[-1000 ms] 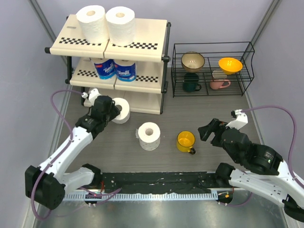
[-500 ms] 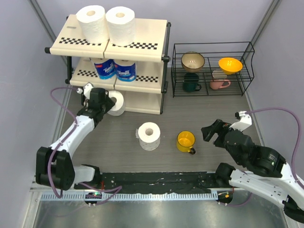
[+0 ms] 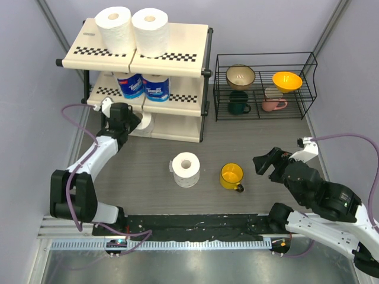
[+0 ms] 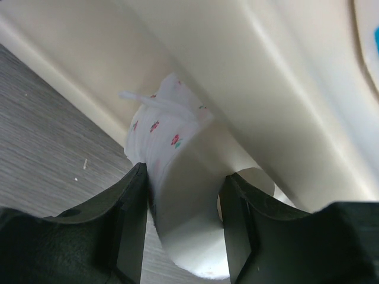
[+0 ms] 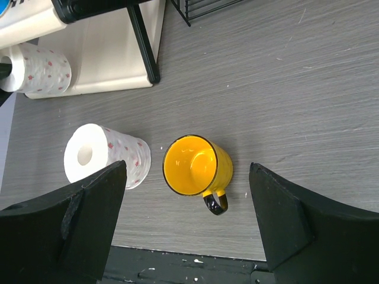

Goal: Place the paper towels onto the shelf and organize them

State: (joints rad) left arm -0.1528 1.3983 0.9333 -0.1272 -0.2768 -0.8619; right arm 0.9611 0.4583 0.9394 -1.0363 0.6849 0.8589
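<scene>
Left wrist view: left hand (image 4: 183,228) clenched on a flower-printed paper towel roll (image 4: 177,171), roll at the front lip of the shelf's (image 3: 177,127) lowest board, under the middle tier. Step, as I judge it: tucking this roll in. Next: push deeper, settle it, let go. Left arm stretched forward and low. Right hand (image 3: 266,163) spread wide, idle near the yellow mug (image 3: 231,176). Another roll (image 3: 186,169) waits on the table (image 3: 260,136).

top: 2 rolls (image 3: 115,26) | mid: 2 blue rolls (image 3: 130,86) | btm-edge roll (image 3: 145,121) | table roll (image 3: 186,168)
</scene>
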